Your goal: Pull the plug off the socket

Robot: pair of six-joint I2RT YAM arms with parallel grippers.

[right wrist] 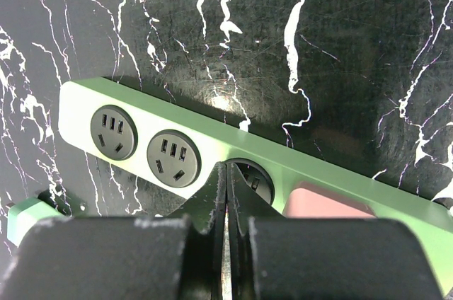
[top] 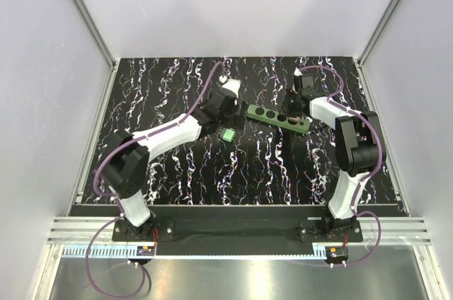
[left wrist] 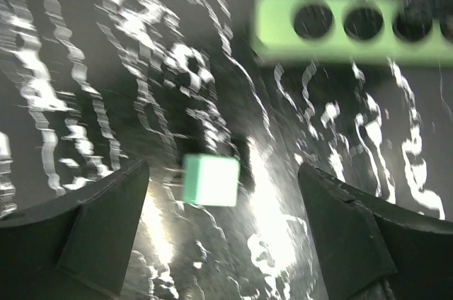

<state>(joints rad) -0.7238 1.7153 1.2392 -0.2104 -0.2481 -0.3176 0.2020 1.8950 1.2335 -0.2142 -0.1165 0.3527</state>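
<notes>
You had the socket lying on the counter right of centre, slanting from far left to near right. The plug lay on the counter near its left end, on the near side and apart from it. Your left tool hung above the plug, and your right tool sat over the third hole from that end.

A robotics lab enclosure: white panel walls on aluminium framing around a black marbled table.
</notes>
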